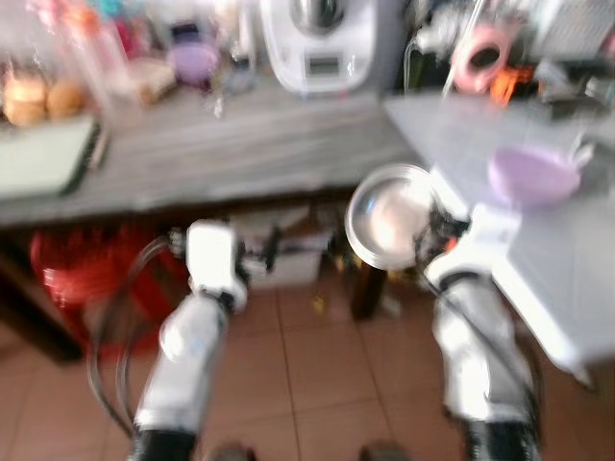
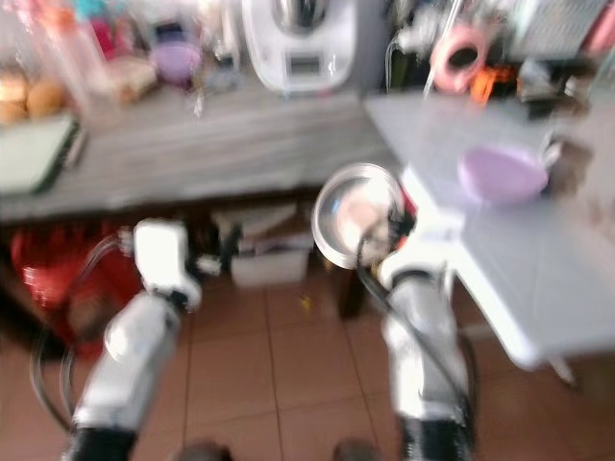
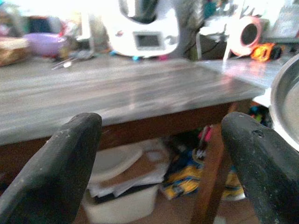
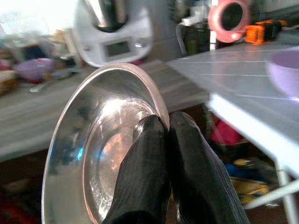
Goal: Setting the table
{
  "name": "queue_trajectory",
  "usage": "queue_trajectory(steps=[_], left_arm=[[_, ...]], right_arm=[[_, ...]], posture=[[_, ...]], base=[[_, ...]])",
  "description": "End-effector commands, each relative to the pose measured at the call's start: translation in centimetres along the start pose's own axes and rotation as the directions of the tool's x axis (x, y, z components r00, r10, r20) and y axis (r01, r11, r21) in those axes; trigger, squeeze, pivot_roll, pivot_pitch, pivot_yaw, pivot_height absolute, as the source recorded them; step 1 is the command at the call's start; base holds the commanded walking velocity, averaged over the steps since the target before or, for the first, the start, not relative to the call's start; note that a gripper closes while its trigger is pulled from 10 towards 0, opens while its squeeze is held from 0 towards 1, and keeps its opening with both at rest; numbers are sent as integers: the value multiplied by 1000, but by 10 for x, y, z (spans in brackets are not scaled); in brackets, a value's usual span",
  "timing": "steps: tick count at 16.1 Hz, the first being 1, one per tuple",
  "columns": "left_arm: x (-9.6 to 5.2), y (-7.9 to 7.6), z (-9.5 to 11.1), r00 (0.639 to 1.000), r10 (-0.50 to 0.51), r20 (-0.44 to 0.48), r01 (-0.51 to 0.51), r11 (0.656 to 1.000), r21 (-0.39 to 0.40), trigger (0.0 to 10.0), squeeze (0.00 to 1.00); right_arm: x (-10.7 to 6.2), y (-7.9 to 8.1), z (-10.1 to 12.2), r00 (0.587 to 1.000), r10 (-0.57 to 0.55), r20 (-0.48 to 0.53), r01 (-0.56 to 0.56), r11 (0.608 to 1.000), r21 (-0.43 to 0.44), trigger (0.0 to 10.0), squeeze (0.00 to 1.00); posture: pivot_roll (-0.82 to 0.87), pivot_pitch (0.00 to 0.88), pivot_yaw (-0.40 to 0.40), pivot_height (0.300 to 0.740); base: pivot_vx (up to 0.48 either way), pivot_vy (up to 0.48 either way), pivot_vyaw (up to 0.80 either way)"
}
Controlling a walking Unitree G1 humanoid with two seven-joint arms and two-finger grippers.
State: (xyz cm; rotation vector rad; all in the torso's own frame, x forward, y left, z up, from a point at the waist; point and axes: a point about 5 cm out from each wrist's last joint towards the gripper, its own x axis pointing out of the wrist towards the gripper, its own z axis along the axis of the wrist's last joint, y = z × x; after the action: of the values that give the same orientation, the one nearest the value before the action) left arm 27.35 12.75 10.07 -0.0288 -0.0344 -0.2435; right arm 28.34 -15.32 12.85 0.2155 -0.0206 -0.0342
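Observation:
My right gripper (image 4: 164,133) is shut on the rim of a shiny steel plate (image 1: 387,213), held upright and tilted in the air beside the corner of the white table (image 1: 567,259). The plate's inner face (image 4: 100,144) shows in the right wrist view, with one finger on each side of the rim. A purple bowl (image 1: 531,175) sits on the white table to the right of the plate. My left gripper (image 3: 159,154) is open and holds nothing, raised in front of the grey wooden counter (image 1: 231,144). The head views are blurred.
A white kitchen machine (image 1: 319,40), a small purple bowl (image 1: 195,61), bread rolls (image 1: 38,96) and a green board (image 1: 43,154) are on the counter. A pink ring-shaped object (image 1: 479,56) stands behind the white table. Boxes (image 1: 283,252) and a red crate (image 1: 82,269) lie under the counter, above the tiled floor (image 1: 317,384).

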Motion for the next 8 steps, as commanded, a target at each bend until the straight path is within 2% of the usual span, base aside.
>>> queue_trajectory(steps=[1,2,7,8], left_arm=[[3,-2,4,1000,-4,15,4,1000,-1,10000,0],[3,-2,4,1000,-4,16,4,1000,0,10000,0],[1,-2,8,999,-1,45,0,1000,29,10000,0],[1,-2,8,999,1,46,-2,1000,25,10000,0]], right_arm=[[2,1,10,999,14,42,-13,1000,-12,10000,0],[2,1,10,999,14,42,-14,1000,-13,10000,0],[1,2,11,998,32,50,-30,999,-39,10000,0],[1,2,11,998,31,49,-30,999,-36,10000,0]], posture=[[-65,0,13,740],[-65,0,13,740],[-66,0,10,740],[-67,0,9,740]], base=[[0,435,0],[0,435,0],[0,0,0],[0,0,413]])
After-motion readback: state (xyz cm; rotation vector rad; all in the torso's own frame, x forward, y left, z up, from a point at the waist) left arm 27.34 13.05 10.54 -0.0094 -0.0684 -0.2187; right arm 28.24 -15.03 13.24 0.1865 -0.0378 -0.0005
